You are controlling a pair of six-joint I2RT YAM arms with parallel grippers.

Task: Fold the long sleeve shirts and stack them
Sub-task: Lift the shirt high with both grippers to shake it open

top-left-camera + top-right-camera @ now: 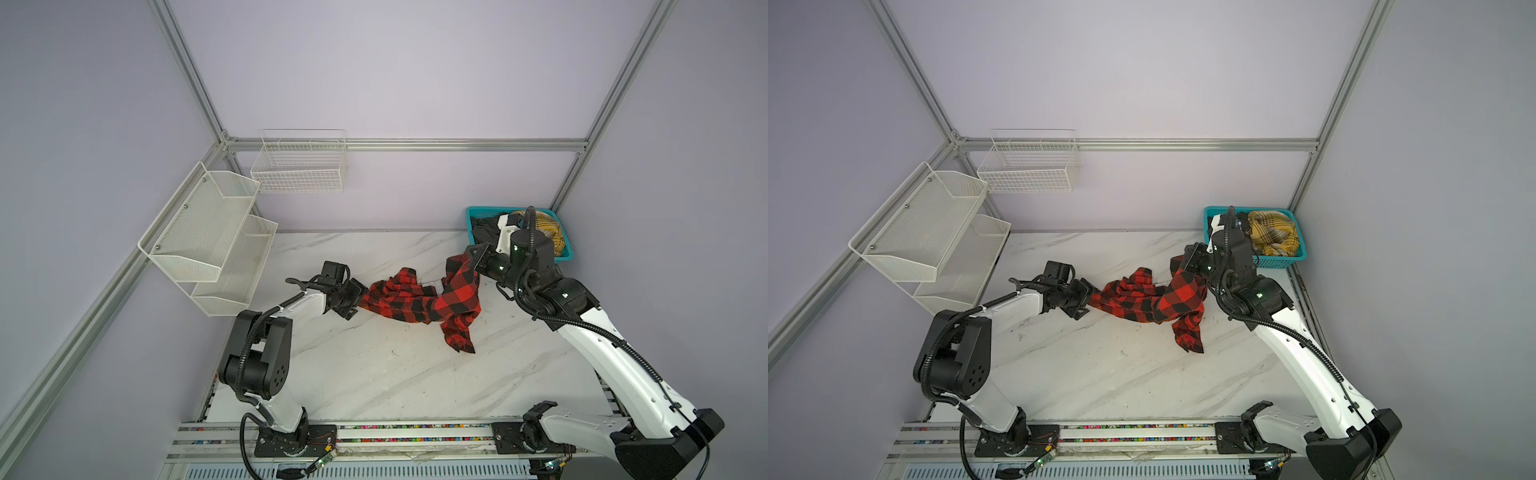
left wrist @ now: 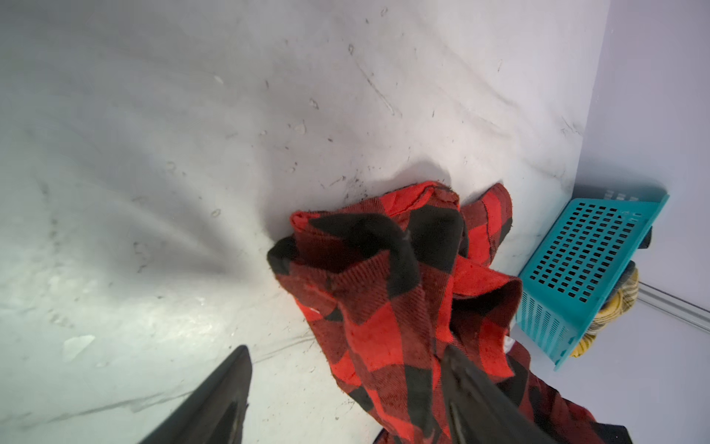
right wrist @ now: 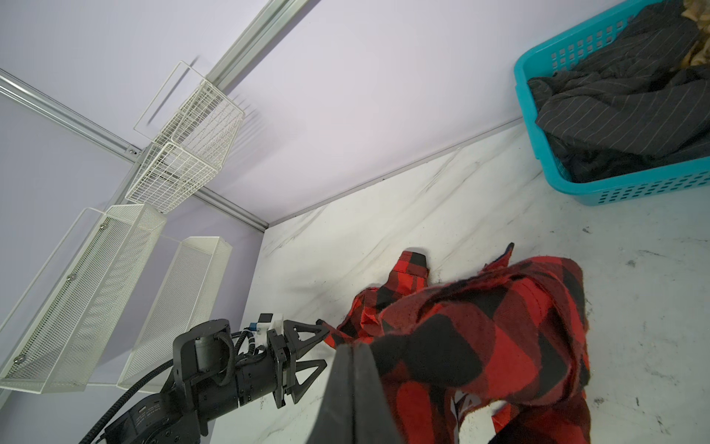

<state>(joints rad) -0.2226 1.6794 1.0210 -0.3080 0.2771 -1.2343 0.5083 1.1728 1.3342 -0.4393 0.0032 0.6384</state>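
Here, the fuzzy red-and-black checked shirt (image 1: 419, 301) lies bunched on a veined marble tabletop (image 1: 374, 374).

Robot lab test cell: an aluminium extrusion frame (image 1: 409, 144) with plain lavender wall panels (image 1: 395, 75) boxes in a marble-pattern tabletop (image 1: 395, 365). Two white-and-black arms, the left arm (image 1: 266, 353) and right arm (image 1: 611, 361), are mounted on a slotted rail (image 1: 395, 432) along the front edge, cables exposed. A white wire basket (image 1: 299, 166) and a mesh shelf rack (image 1: 208, 237) hang on the enclosure walls.

Lilac walls (image 1: 415, 62), aluminium frame (image 1: 415, 144), white marble tabletop (image 1: 374, 365), wall-mounted wire racks (image 1: 199, 224)
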